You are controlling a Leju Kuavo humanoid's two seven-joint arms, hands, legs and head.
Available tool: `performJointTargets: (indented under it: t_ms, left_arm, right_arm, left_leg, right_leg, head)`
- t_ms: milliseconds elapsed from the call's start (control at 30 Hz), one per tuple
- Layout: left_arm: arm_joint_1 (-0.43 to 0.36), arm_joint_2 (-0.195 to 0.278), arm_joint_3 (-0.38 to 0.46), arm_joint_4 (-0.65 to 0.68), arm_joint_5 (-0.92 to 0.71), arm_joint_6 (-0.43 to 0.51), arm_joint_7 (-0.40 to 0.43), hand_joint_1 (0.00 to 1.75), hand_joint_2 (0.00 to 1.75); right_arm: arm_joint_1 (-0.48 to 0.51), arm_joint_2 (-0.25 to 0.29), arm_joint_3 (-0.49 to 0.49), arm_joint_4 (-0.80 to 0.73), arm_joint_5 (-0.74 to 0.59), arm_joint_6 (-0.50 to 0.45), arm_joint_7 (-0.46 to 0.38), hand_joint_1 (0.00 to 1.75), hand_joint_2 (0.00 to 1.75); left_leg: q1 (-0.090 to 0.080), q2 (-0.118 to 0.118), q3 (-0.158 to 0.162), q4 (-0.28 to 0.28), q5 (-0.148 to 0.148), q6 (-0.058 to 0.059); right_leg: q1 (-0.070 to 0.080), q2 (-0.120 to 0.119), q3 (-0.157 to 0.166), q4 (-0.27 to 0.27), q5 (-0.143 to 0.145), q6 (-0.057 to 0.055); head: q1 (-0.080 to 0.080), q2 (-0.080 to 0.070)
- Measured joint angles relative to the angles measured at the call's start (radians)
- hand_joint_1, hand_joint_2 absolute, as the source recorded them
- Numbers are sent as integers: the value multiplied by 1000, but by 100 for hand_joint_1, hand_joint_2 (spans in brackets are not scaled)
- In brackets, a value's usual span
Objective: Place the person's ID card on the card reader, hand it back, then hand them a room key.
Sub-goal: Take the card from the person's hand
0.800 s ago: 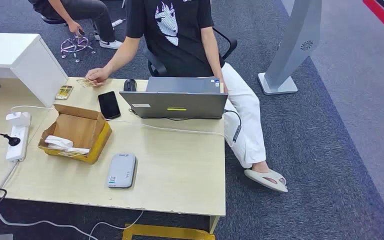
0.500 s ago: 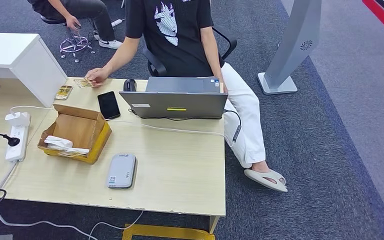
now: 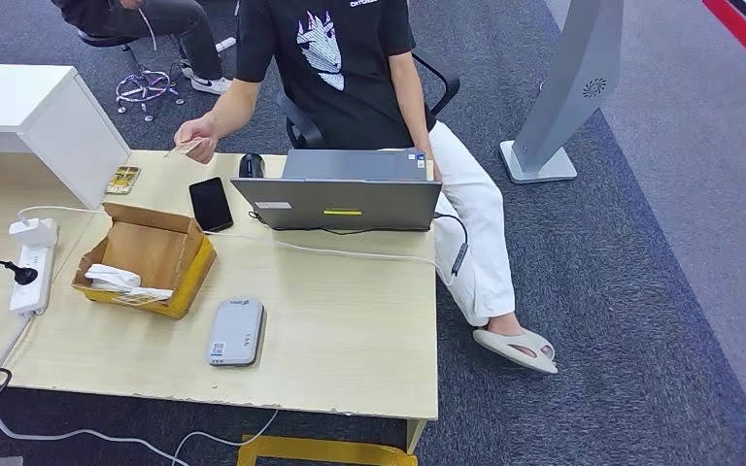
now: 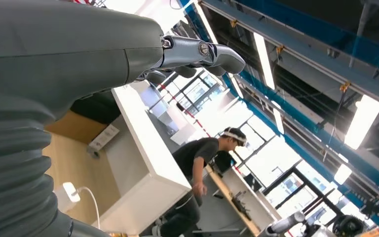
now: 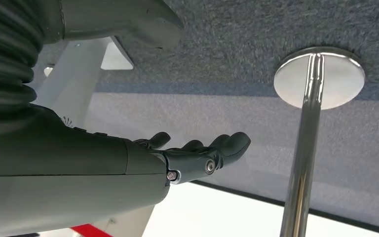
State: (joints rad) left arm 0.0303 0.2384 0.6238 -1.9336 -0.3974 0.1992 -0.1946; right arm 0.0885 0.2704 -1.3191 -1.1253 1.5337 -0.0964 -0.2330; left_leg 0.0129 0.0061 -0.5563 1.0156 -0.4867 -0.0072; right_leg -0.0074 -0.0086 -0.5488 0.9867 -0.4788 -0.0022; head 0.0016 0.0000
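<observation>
As before seated, person (image 3: 350, 68) lifted ID card (image 3: 186, 148)

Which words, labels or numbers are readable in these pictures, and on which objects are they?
None can be read for certain.
Shirt: white print near the collar, cut off and too small.
Laptop: white sticker and yellow strip, blurred.
Card reader: small labels, too small.
Grey stand: a round emblem, no letters.

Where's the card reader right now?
In the head view the grey card reader lies flat near the front edge of the table, just right of the open cardboard box and in front of the laptop.
</observation>
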Motion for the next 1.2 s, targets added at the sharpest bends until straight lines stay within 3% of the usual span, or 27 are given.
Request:
performJointTargets:
  t_ms: [467,1000,1033,1167,1200]
  left_arm:
    - [-124,-3,-402,183,-133,87,92,0,175]
    - [-222,-44,-633,276,-265,151,91,0,175]
    - [-229,-48,-644,276,-264,152,90,5,175]
    - [-254,-57,-680,276,-258,157,89,173,175]
    - [-258,-58,-688,276,-257,158,89,175,175]
  right_arm:
    - [-69,-19,-23,80,31,42,23,0,175]
    - [-88,-45,-16,136,36,107,33,0,175]
    - [-89,-45,-10,138,36,109,32,0,175]
    - [-93,-48,15,146,36,110,26,0,175]
    - [-93,-49,23,148,36,109,25,0,175]
  left_leg:
    - [0,1,0,0,1,0]
    - [0,1,0,1,1,1]
    - [0,1,0,1,1,1]
    - [0,1,0,1,1,1]
    - [0,1,0,1,1,1]
  right_leg:
    - [0,1,0,0,1,-1]
    - [0,1,0,0,2,0]
    - [0,1,0,0,2,0]
    - [0,1,0,0,2,0]
    - [0,1,0,0,2,0]
  head:
    - [0,0]
    - [0,0]
    - [0,0]
    - [0,0]
    - [0,0]
